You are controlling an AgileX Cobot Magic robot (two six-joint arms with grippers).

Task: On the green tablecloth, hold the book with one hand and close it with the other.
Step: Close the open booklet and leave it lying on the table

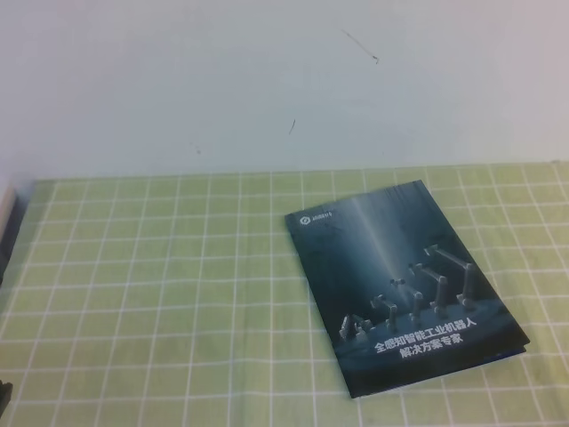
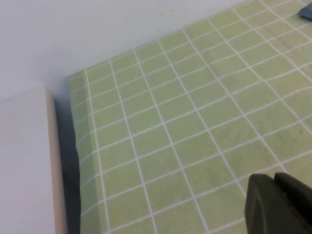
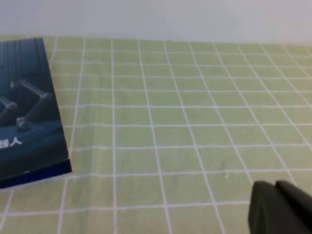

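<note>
The book [image 1: 402, 286] lies closed and flat on the green tablecloth [image 1: 160, 294], right of centre, with its dark teal cover and white title facing up. Its right part shows in the right wrist view [image 3: 27, 107], and a blue corner shows in the left wrist view [image 2: 306, 10]. My left gripper [image 2: 274, 178] hovers over bare cloth [image 2: 185, 112], far left of the book, its two black fingers together and empty. My right gripper [image 3: 274, 184] hovers over cloth [image 3: 185, 122] to the right of the book, its fingers together and empty. Neither gripper touches the book.
A white surface [image 1: 267, 80] with a few dark marks lies beyond the cloth's far edge. At the cloth's left edge stands a white board with a tan edge [image 2: 51, 161], with a dark gap beside it.
</note>
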